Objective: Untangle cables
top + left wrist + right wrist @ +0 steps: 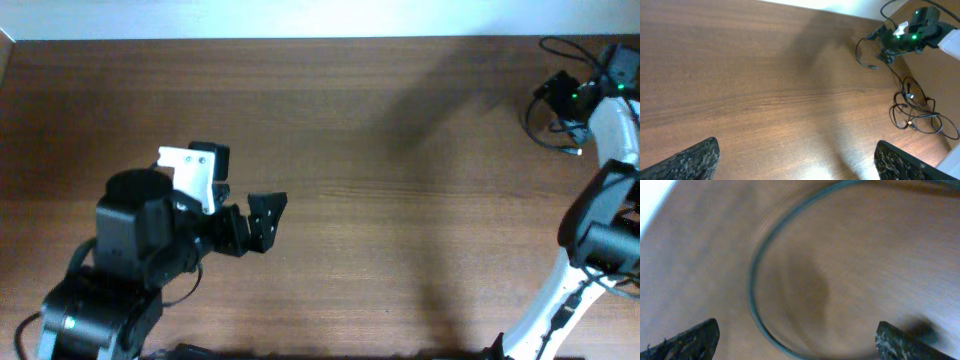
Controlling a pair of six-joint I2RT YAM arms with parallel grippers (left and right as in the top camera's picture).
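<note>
The cables are thin black cords at the far right of the table. In the left wrist view a tangled bundle (916, 114) lies on the wood, and one loop (863, 52) with a small plug end runs up to my right gripper (888, 44). From overhead that loop (541, 124) lies beside my right gripper (556, 92). The right wrist view shows my right gripper (797, 340) open, low over a blurred curve of cable (752, 280), holding nothing. My left gripper (240, 190) is open and empty at the lower left, far from the cables; it also shows in its own wrist view (797, 160).
The white right arm (610, 140) arches over the table's right edge and hides part of the cables from overhead. The left arm's black base (110, 290) sits at the front left. The brown wooden table (400, 200) spans the view.
</note>
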